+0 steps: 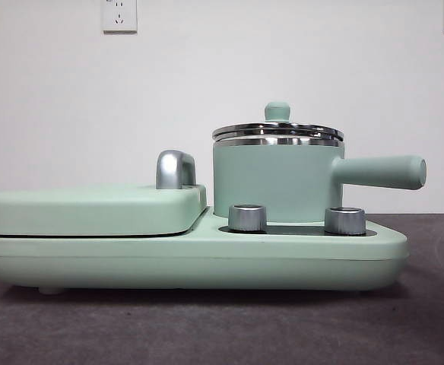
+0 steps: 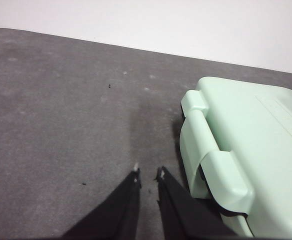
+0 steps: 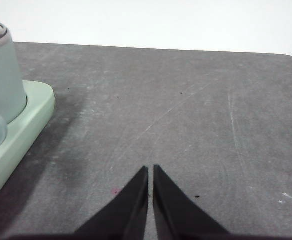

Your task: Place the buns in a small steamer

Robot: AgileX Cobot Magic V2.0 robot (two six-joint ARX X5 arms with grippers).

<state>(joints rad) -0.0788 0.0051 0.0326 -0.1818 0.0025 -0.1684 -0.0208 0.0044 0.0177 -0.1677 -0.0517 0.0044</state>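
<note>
I see no buns anywhere. Steamer (image 1: 275, 181) sits lidded on the cooker's right; I'd pinch the small knob (image 1: 277, 111), probably slick. Left gripper (image 2: 147, 174) and right gripper (image 3: 150, 170) fingers nearly pressed together, holding nothing.

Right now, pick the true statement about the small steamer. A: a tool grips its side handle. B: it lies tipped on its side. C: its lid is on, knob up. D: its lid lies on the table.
C: in the front view the lid sits on the small steamer, green knob up, pot upright, no tool near it.
</note>
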